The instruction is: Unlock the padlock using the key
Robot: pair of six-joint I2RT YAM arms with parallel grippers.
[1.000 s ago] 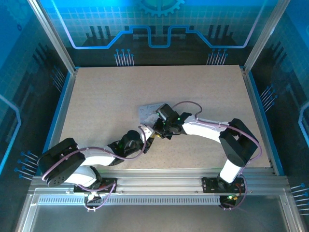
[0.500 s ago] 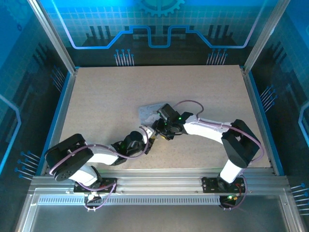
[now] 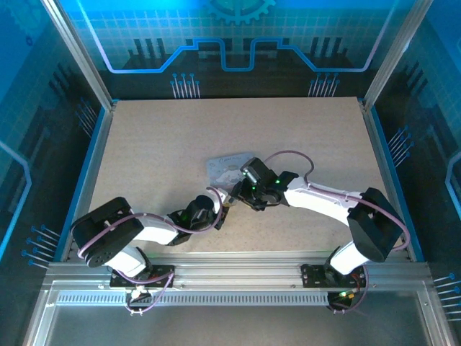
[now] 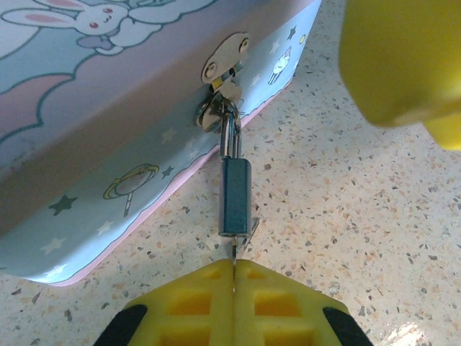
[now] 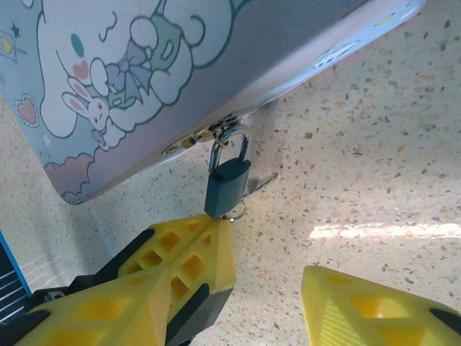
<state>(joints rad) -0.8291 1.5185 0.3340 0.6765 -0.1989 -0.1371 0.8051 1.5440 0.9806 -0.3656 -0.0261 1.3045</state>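
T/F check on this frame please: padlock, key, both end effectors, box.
1. The padlock hangs from the clasp on the side of the box. True.
2. The left end effector is open and holds nothing. False: it is shut on the key, whose tip meets the bottom of the padlock.
3. The right end effector grips the padlock's body. False: its fingers stand apart, short of the padlock, with nothing held.
4. The box rests on a speckled table. True.
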